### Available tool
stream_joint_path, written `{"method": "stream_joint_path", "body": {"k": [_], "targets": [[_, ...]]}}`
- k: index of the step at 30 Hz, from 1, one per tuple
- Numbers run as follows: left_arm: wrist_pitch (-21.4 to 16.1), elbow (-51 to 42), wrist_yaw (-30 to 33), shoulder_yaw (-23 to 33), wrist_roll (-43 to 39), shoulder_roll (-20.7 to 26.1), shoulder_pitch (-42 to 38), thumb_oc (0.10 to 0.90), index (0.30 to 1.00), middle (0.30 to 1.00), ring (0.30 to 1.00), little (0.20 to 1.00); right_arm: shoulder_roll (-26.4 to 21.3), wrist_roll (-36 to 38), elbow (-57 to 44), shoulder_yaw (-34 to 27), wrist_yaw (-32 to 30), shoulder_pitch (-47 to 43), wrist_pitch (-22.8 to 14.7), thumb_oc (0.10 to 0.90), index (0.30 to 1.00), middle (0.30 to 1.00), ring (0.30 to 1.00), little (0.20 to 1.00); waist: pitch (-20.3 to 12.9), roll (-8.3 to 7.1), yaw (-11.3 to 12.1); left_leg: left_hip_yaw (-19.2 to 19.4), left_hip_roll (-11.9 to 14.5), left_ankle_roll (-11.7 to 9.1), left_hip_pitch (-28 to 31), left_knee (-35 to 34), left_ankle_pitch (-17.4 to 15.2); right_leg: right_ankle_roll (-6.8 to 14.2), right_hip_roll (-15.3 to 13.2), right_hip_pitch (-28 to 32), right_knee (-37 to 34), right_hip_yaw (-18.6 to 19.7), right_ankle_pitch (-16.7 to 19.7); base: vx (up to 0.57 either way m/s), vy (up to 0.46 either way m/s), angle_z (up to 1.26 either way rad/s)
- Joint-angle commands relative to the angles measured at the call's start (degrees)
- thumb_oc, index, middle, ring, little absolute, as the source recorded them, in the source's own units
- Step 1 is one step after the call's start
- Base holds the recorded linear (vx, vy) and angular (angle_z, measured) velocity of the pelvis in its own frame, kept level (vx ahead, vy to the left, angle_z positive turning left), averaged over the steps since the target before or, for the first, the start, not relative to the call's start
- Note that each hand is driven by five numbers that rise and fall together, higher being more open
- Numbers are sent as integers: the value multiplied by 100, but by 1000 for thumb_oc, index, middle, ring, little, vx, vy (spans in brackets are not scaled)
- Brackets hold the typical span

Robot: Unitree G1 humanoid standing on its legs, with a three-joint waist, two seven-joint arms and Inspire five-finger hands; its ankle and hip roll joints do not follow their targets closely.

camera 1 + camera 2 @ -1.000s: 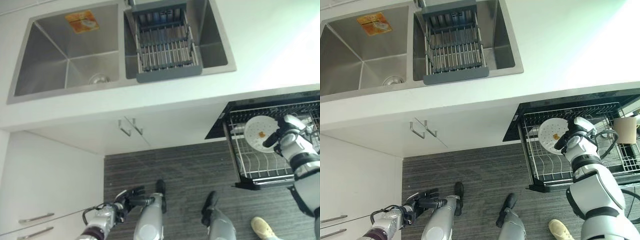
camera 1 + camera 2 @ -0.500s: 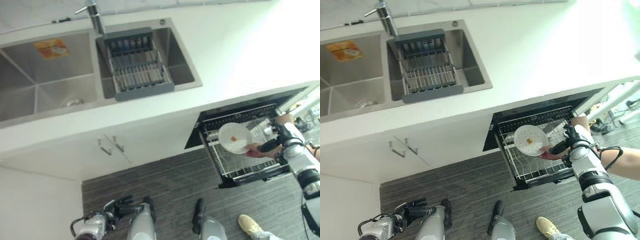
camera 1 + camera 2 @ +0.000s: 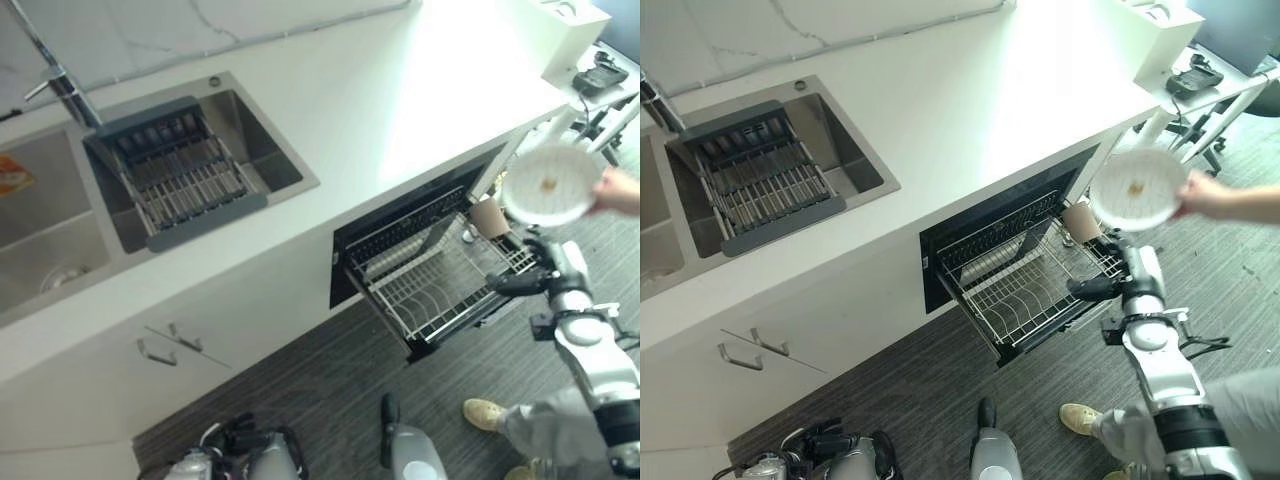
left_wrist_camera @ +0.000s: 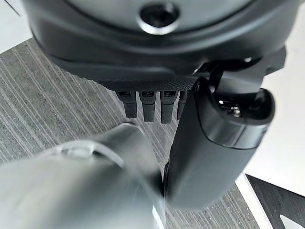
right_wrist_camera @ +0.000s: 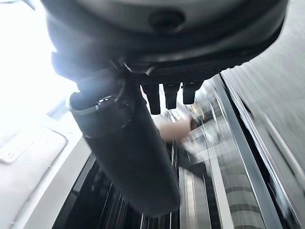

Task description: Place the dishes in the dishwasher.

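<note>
A person's hand (image 3: 618, 190) holds a white plate (image 3: 548, 185) with a small orange spot in the air, above and to the right of the pulled-out dishwasher rack (image 3: 420, 290). My right hand (image 3: 518, 282) is open and holds nothing. It hovers over the rack's right end, below the plate, and its straight fingers (image 5: 164, 95) point along the wire rack. A brown cup (image 3: 487, 216) sits at the rack's back right corner. My left hand (image 3: 820, 442) hangs low by the floor, open, with its thumb (image 4: 214, 143) beside straight fingers.
A grey drain rack (image 3: 175, 180) lies across the steel sink (image 3: 270, 150) under the tap (image 3: 60, 85) in the white counter. Cabinet handles (image 3: 165, 345) are below it. A person's shoe (image 3: 485, 412) stands on the dark floor near the dishwasher.
The camera has swung to the right. The plate has left my right hand; the person has lifted it up and away from the rack. My right hand has stayed over the rack.
</note>
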Motion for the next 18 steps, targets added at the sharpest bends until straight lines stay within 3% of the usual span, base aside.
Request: {"method": "stream_joint_path", "body": {"k": [1,6,8,14,18], "targets": [[-101,440,30,-319,366,-303,558,800,900,900,900,900,-244,566,-621,-586,156,-520,-757,800,900,900,900,900,-259,-8,75,-390,282,-558,554,-1251,579,326,-207,118,928,109,-1098,21,-8,-9],[-350,606,108,-373,326,-479,646,800,900,900,900,900,116,656,-1670,-760,183,-359,-1278,800,900,900,900,900,-292,28,55,-353,281,-557,618,-1251,554,335,-242,181,928,80,-1124,38,14,-2],[-415,705,118,-391,312,-535,690,800,900,900,900,900,264,907,-2156,-817,242,-372,-1715,800,900,900,900,900,-329,36,91,-360,273,-564,631,-1251,536,344,-268,228,928,49,-1158,49,23,2],[-492,820,59,-427,338,-505,742,800,900,900,900,900,311,1177,-2617,-703,674,-515,-2419,800,900,900,900,900,-383,29,245,-442,232,-565,584,-1251,529,363,-329,265,928,-71,-1191,7,-2,6],[-495,881,5,-474,350,-451,712,800,900,900,900,900,383,1225,-2668,-573,827,-710,-2688,800,900,900,900,900,-433,24,393,-532,192,-569,553,-1251,520,371,-381,312,928,-203,-1217,1,-1,12]]}}
